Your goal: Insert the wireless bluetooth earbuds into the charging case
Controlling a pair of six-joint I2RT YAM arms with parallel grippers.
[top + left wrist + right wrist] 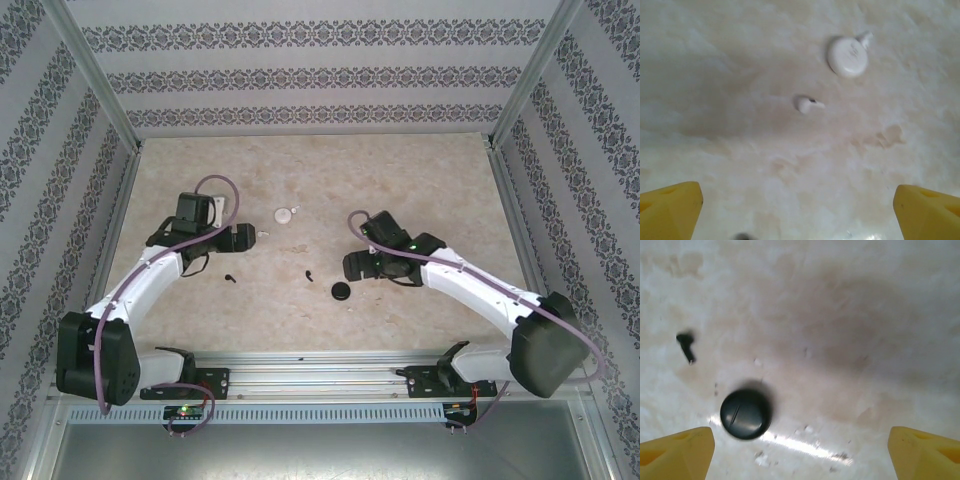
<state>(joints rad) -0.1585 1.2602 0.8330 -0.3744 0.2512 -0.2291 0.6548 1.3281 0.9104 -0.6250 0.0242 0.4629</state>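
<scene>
A white round charging case point(285, 214) point(848, 56) lies at mid-table with one white earbud point(866, 37) touching its rim. A second white earbud point(262, 233) point(807, 104) lies loose just ahead of my left gripper point(240, 238) point(797, 220), which is open with nothing between its yellow fingertips point(670, 210). A black round charging case point(341, 291) point(746, 413) sits ahead and to the left of my right gripper point(353, 265) point(800, 460), also open and holding nothing. Black earbuds lie loose on the table, one point(308, 274) point(686, 345) beside the black case and another point(229, 278) further left.
The marbled beige tabletop point(420, 180) is bounded by metal posts and patterned walls on three sides. The arm bases stand on a rail point(320, 375) at the near edge.
</scene>
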